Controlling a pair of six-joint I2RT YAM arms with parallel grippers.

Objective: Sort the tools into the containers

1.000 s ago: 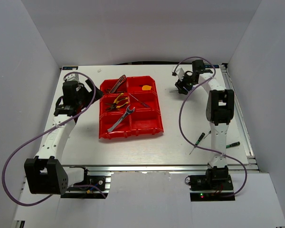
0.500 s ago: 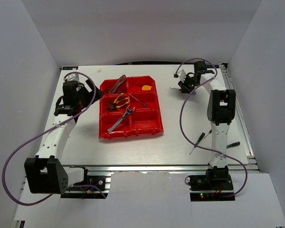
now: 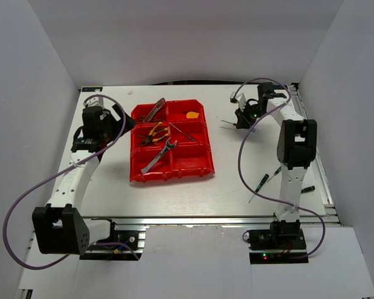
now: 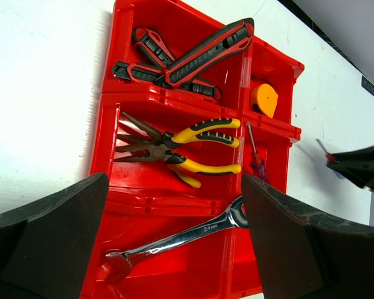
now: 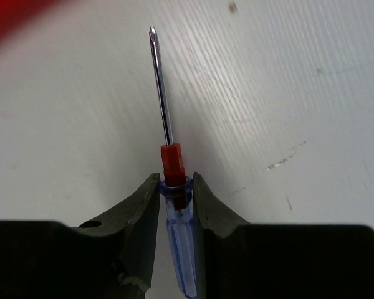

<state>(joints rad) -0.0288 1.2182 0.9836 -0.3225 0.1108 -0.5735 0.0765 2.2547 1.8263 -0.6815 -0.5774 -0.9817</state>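
Note:
The containers (image 3: pixel 193 163) are a red block of bins left of the table's middle. In them lie red-black utility knives (image 4: pixel 187 56), yellow pliers (image 4: pixel 181 149), a silver wrench (image 4: pixel 187 237), an orange piece (image 4: pixel 263 99) and a red screwdriver (image 4: pixel 255 159). My left gripper (image 4: pixel 174 249) hangs open over the block's left side, its fingers (image 4: pixel 50 243) wide apart around nothing. My right gripper (image 5: pixel 176 187) is shut on the blue screwdriver (image 5: pixel 179 230) at the handle's front end. The shaft (image 5: pixel 162 93) points ahead over the white table. In the top view that gripper (image 3: pixel 242 121) is right of the bins.
Three green-black screwdrivers (image 3: pixel 262 182) (image 3: pixel 306 189) lie on the table near the right arm's base. White walls close in the table on the left, back and right. An aluminium rail (image 3: pixel 324 180) runs along the right edge.
The right gripper has closed on the blue screwdriver and shifted slightly nearer with it. The left arm has not moved.

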